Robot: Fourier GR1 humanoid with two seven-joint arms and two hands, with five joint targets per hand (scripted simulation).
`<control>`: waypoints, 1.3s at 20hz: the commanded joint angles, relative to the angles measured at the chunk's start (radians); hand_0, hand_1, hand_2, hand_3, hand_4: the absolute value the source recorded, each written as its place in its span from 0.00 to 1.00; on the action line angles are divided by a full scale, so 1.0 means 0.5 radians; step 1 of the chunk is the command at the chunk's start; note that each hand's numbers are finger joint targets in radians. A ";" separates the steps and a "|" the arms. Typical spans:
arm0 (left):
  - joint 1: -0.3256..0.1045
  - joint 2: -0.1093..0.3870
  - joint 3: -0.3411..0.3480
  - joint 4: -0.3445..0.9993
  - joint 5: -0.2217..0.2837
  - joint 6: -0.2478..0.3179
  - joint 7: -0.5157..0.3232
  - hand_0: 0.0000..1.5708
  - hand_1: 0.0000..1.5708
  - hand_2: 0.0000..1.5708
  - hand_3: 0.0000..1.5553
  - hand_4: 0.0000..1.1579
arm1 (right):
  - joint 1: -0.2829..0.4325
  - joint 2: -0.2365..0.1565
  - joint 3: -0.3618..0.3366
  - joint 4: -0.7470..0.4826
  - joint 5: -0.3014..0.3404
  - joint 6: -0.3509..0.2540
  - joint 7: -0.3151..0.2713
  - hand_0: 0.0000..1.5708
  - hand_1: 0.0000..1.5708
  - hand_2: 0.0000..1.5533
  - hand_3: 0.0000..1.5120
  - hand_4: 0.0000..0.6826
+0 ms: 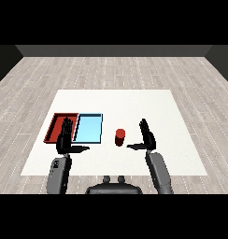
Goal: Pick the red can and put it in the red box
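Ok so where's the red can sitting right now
In the head view the red can stands upright on the white table, just right of the light blue tray and left of the open right hand, untouched.

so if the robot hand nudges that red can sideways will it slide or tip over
The red can stands upright on the white table, taller than it is wide, but it would probably slide rather than tip. If it did topple, its round body would likely roll. It looks rigid, so the right robot hand, open beside it, could probably curl round it without denting it.
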 commanded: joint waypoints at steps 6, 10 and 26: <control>-0.050 -0.013 0.023 0.133 0.028 -0.016 -0.065 0.00 0.00 0.00 0.00 0.00 | -0.180 0.007 0.056 0.383 -0.100 0.016 -0.148 0.00 0.00 0.00 0.00 0.00; 0.062 0.029 0.027 -0.141 0.075 -0.039 0.075 0.00 0.00 0.00 0.00 0.00 | -0.354 0.007 0.286 0.596 -0.311 -0.224 -0.229 0.00 0.00 0.00 0.00 0.00; -0.001 0.011 0.025 0.054 0.030 -0.035 -0.051 0.00 0.00 0.00 0.00 0.00 | -0.390 0.007 0.281 0.962 -0.449 -0.076 -0.457 0.00 0.00 0.00 0.00 0.00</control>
